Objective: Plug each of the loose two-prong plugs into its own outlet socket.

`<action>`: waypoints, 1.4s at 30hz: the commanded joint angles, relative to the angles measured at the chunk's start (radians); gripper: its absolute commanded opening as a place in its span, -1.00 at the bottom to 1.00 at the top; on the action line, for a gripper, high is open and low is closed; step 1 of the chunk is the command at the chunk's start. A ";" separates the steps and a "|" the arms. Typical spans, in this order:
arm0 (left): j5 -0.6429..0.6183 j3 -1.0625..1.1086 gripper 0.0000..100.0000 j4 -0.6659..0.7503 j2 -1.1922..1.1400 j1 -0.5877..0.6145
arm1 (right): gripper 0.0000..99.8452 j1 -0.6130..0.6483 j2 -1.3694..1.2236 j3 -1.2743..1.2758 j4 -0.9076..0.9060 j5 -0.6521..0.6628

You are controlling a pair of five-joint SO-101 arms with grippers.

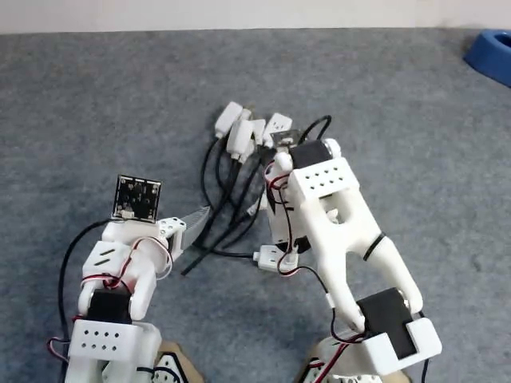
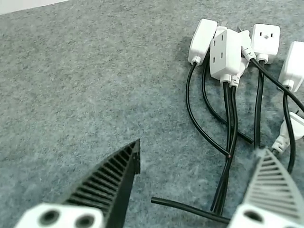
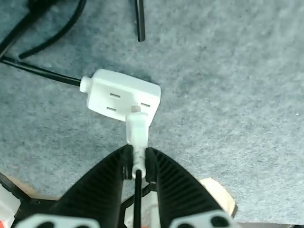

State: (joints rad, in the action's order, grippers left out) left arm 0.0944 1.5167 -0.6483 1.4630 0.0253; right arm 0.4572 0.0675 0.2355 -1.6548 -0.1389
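My right gripper (image 3: 137, 154) is shut on a white two-prong plug (image 3: 137, 129). The plug's tip sits against the face of a white outlet block (image 3: 121, 97) lying on the grey carpet; I cannot tell how deep the prongs are. In the high view this outlet block (image 1: 270, 257) lies beside the right arm. My left gripper (image 2: 197, 183) stands open and holds nothing, short of a cluster of white outlets (image 2: 223, 52) and plugs (image 2: 202, 40) on black cords. A loose plug (image 2: 292, 130) lies near its lighter finger (image 2: 270, 183). From above, that cluster (image 1: 243, 128) lies beyond both arms.
Black cords (image 1: 227, 215) run tangled across the carpet between the two arms. A blue object (image 1: 491, 52) sits at the far right corner. Open grey carpet (image 1: 96, 104) spreads to the far left.
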 commanded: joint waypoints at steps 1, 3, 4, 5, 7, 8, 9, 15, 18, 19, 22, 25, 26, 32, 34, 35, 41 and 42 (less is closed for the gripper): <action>-0.003 -0.005 -0.27 0.018 0.004 0.005 | -0.99 -0.058 0.002 -0.004 -0.015 -0.006; -0.003 -0.005 -0.27 0.018 0.004 0.005 | -0.99 -0.084 0.002 -0.004 -0.021 -0.003; -0.003 -0.005 -0.27 0.018 0.004 0.005 | -0.99 -0.088 0.002 -0.004 -0.027 -0.002; -0.003 -0.005 -0.27 0.018 0.004 0.005 | -0.99 -0.090 0.002 -0.004 -0.030 -0.002; -0.003 -0.005 -0.27 0.018 0.004 0.005 | -0.99 -0.090 0.002 -0.004 -0.028 -0.002; -0.003 -0.005 -0.27 0.018 0.004 0.005 | -0.99 -0.090 0.002 -0.004 -0.027 -0.002; -0.003 -0.005 -0.27 0.018 0.004 0.005 | -0.99 -0.088 0.002 -0.004 -0.025 -0.002; -0.003 -0.005 -0.27 0.018 0.004 0.005 | -0.99 -0.084 0.002 -0.004 -0.013 -0.003; -0.003 -0.005 -0.27 0.018 0.004 0.005 | -0.99 -0.058 0.002 -0.008 -0.012 -0.003; -0.003 -0.005 -0.27 0.018 0.004 0.005 | -0.99 -0.042 0.002 -0.012 -0.012 -0.003; -0.003 -0.005 -0.27 0.018 0.004 0.005 | -0.99 -0.005 0.002 -0.012 -0.001 -0.005; -0.003 -0.005 -0.27 0.018 0.004 0.005 | -0.99 0.012 0.002 -0.012 0.015 -0.006; -0.003 -0.005 -0.27 0.018 0.004 0.005 | -0.99 0.016 0.002 -0.012 0.015 -0.006; -0.003 -0.005 -0.27 0.018 0.004 0.005 | -0.99 0.010 0.002 -0.004 0.013 -0.002; -0.003 -0.005 -0.27 0.017 0.004 0.005 | -0.99 0.010 0.002 -0.004 0.013 -0.002; -0.003 -0.005 -0.27 0.017 0.004 0.005 | -0.99 0.010 0.001 -0.004 0.013 -0.002; -0.005 -0.005 -0.27 0.017 0.004 0.007 | -0.99 0.008 0.001 -0.002 0.002 -0.002; -0.005 -0.005 -0.27 0.017 0.004 0.007 | -0.99 0.007 0.001 -0.002 -0.005 -0.002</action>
State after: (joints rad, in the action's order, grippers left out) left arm 0.0944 1.5167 -0.6483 1.4630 0.0253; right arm 0.4603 0.0583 0.2355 -1.6456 -0.1389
